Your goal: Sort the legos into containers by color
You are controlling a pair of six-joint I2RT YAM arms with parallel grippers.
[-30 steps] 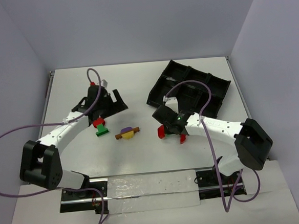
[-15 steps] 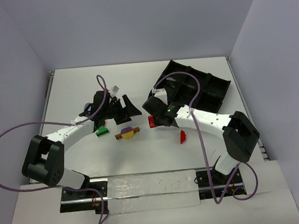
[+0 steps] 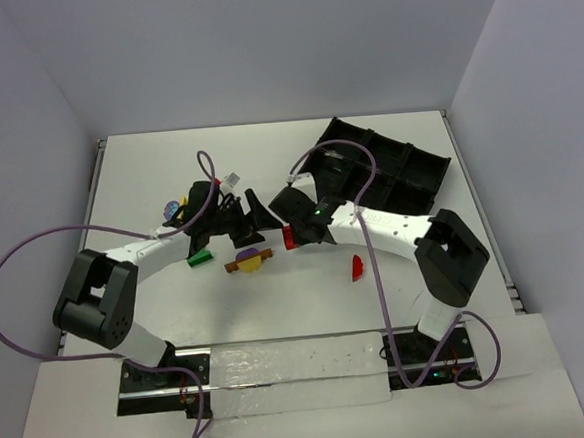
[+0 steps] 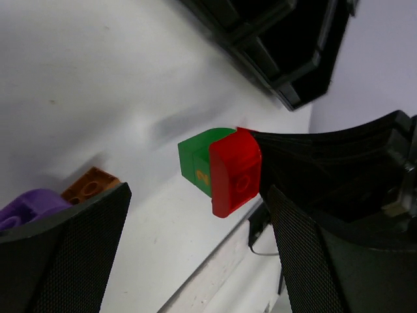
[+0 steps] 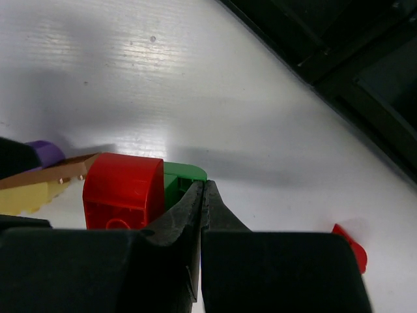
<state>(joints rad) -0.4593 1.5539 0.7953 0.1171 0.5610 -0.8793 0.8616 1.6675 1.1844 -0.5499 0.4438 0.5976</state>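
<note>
Mid-table, left of the tray point(image 3: 434, 169), we have the red-green cluster point(image 4: 225, 171) pinched at the tips of the right gripper point(image 5: 202, 202). Its fingers are all but together, and going by the shadow the pair is clear of the table. The left gripper point(image 3: 250, 218) is spread wide and empty. In its wrist view the cluster sits ahead between the pads, no contact.

We read this as the split step: two colours stuck together can't go in one bin. Next, left needs to close squarely on the free red end while right holds on, then pull or twist. The red end is small, so alignment is tight and a skewed grab could knock the pair loose.

Unsorted on the table:
- purple-yellow-brown cluster point(image 3: 248, 259)
- green brick point(image 3: 200, 255) beside it
- loose red piece point(image 3: 357, 268) toward the right arm

Hard to make out:
- The right fingers hide their own contact, so we can't say how much of the green brick they bite.
- The tray bins are too dark to read.
- The coloured bit point(image 3: 174, 206) by the left arm is too small to name.
</note>
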